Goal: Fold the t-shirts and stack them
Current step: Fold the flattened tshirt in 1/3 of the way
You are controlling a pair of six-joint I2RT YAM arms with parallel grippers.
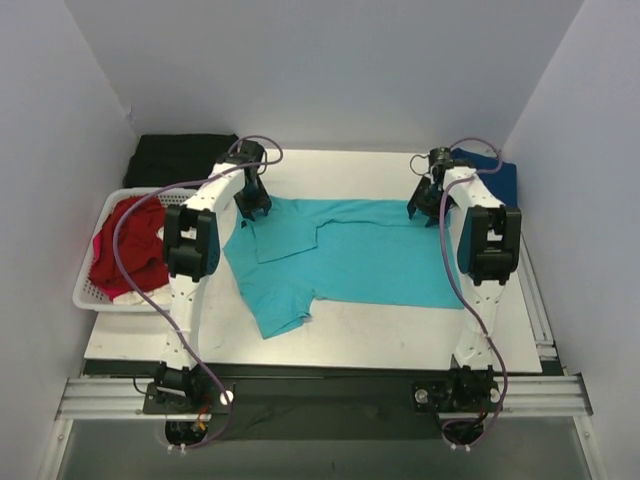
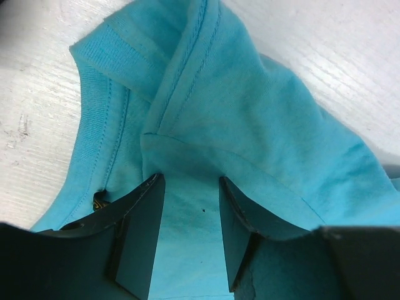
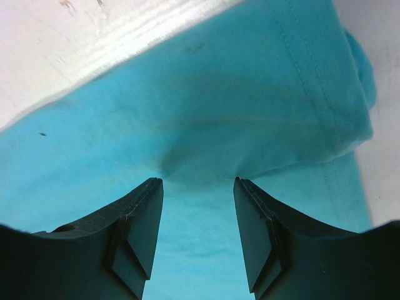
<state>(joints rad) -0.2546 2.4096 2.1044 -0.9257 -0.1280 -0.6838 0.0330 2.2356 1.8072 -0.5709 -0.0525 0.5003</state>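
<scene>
The turquoise-teal t-shirt (image 1: 350, 260) lies spread on the white table, one sleeve pointing to the near left. My left gripper (image 1: 252, 208) is open at the shirt's far left corner, near the collar. Its jaws (image 2: 190, 181) straddle a fold of teal cloth (image 2: 250, 106). My right gripper (image 1: 425, 208) is open at the shirt's far right corner, jaws (image 3: 199, 181) either side of bunched teal cloth (image 3: 187, 106) by the hem. The red t-shirt (image 1: 125, 250) lies crumpled in the basket. The navy blue t-shirt (image 1: 495, 175) lies at the far right behind the right arm.
The white slatted basket (image 1: 98, 300) stands on the table's left edge. A black cloth (image 1: 180, 158) lies at the far left corner. White walls close in the table on three sides. Bare table (image 1: 380, 330) shows in front of the shirt.
</scene>
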